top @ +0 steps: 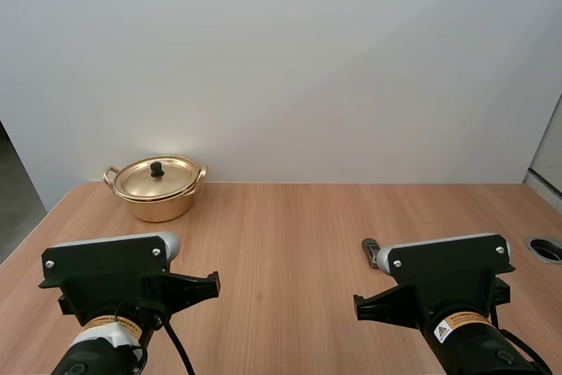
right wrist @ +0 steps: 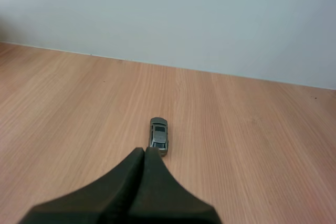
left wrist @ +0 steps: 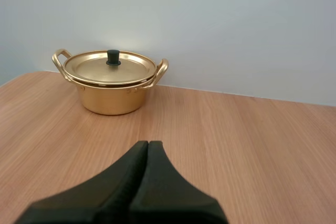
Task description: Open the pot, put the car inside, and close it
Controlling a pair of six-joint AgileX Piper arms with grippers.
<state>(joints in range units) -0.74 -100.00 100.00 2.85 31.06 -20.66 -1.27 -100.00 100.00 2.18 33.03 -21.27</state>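
Pointing toward the gold pot (left wrist: 111, 97) at eleven o'clock (lid (left wrist: 126, 69) on), my left hand (left wrist: 148, 145) is closed on nothing; my right hand (right wrist: 145, 151), likewise closed, has the grey car (right wrist: 158, 134) just beyond at twelve o'clock.

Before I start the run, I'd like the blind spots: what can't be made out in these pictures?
1. What is inside the pot: hidden by its lid, high and left wrist views.
2. One end of the car, high view: hidden behind the right arm; most of it shows.
3. The car's wheels and markings, right wrist view: too small.
4. The round opening in the table, high view: cut off by the right edge.
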